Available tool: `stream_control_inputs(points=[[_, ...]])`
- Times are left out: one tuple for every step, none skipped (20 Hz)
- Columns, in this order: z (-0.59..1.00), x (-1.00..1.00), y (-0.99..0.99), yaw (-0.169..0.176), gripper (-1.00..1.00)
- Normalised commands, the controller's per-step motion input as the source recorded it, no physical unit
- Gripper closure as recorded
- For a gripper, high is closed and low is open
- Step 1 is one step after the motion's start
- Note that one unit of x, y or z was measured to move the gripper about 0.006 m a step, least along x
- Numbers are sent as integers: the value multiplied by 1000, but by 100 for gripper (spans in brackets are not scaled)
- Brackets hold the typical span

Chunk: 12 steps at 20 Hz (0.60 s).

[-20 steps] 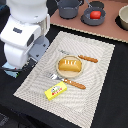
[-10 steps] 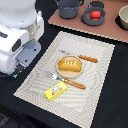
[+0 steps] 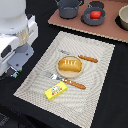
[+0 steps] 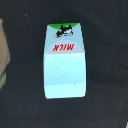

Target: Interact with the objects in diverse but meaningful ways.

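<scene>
Gripper fingers did not show in either view, so I could not tell whether they were open or closed; the arm hung just off the mat on the exterior view's left. The wrist view looked straight down on the carton, lying flat on dark cloth, its "MILK" face up. That carton was not in hand. To take it well, the fingers should close across its narrow width, near the middle, after a straight descent. On the mat sat the loaf on a plate, with the butter nearer its front edge. Beyond the mat's far edge, the tomato lay in the pan.
</scene>
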Motion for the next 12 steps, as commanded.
stream_control_inputs(points=[[-269, -600, 126, 0, -100], [-274, -583, 131, 0, -100], [-286, -597, 123, 0, -100], [-323, -623, 69, 0, -100], [-349, -680, 0, -3, -100], [-366, -726, 0, -15, -100], [-337, -743, -14, -20, -100], [-331, -731, 0, -24, -100], [-337, -726, 0, -24, -100], [-334, -771, -49, -31, -100], [-346, -797, -54, -36, -100], [-343, -797, -20, -36, -100]])
